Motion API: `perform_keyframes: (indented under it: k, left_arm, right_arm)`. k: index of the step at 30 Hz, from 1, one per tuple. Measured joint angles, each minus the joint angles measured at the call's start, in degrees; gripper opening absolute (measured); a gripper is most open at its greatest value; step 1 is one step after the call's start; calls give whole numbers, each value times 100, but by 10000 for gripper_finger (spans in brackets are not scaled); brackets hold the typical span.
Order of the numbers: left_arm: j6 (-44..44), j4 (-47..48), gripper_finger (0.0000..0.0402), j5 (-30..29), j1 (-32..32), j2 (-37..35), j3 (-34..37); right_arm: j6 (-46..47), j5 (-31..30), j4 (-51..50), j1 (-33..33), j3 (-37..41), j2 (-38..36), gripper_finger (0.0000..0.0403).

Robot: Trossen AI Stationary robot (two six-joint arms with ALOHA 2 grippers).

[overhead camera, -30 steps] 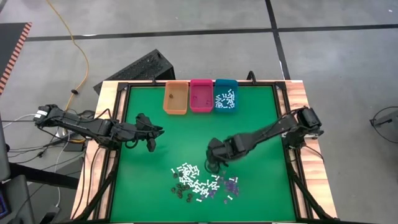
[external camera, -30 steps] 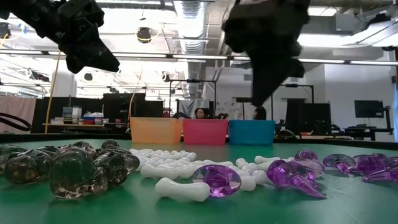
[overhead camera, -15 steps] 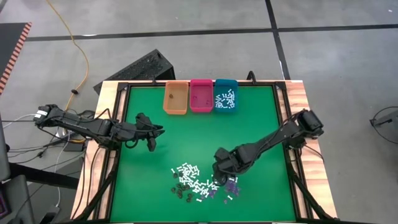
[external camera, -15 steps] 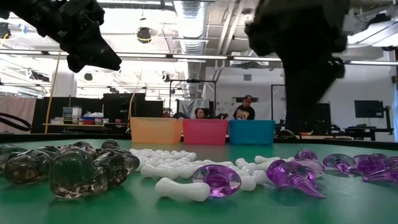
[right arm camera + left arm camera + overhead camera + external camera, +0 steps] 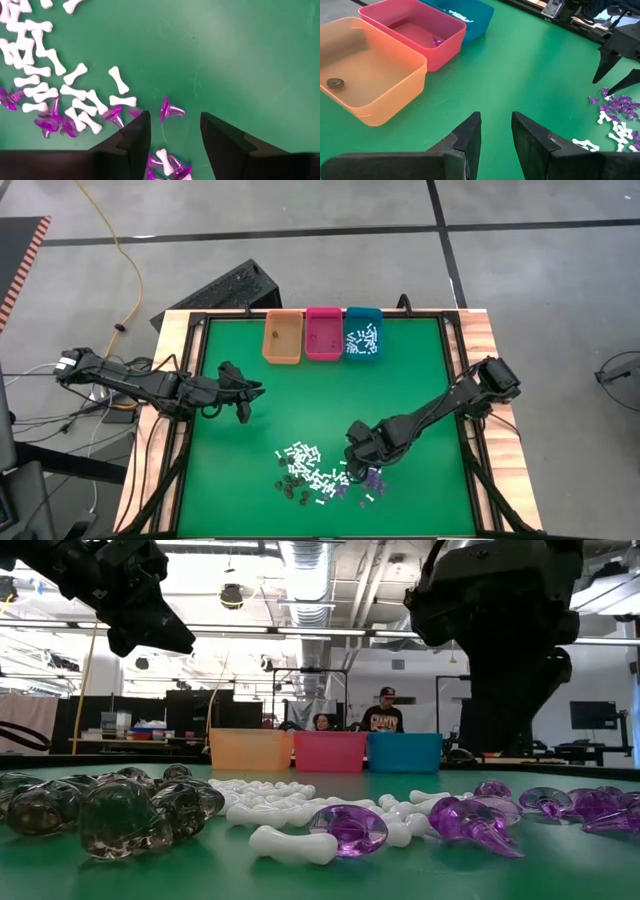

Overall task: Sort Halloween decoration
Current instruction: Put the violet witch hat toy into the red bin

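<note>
Over the last second the right gripper (image 5: 362, 463) had swung from mid-table down to the near pile of Halloween decoration (image 5: 318, 475), its fingers spread and empty above a purple piece (image 5: 170, 110) among white bones (so a fresh pick looked imminent). Farther back, the left gripper (image 5: 244, 413) hung unmoved, fingers slightly parted, holding nothing. Beyond, the orange bin (image 5: 282, 339), pink bin (image 5: 324, 334) and teal bin (image 5: 362, 334) showed no readable writing.

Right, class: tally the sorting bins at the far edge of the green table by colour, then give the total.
Orange bin: 1
Pink bin: 1
Teal bin: 1
Total: 3
</note>
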State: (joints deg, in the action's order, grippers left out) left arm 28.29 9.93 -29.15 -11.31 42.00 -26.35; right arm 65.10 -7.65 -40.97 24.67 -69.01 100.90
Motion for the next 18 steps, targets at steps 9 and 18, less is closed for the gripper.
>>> perform_keyframes:
  k: [9,18]
  left_arm:
    - [0,97,99,11,-2,0,0]
    - [35,111,99,-43,0,0,0]
  right_arm:
    - [2,264,174,74,2,506,198]
    - [83,276,51,26,-2,533,104]
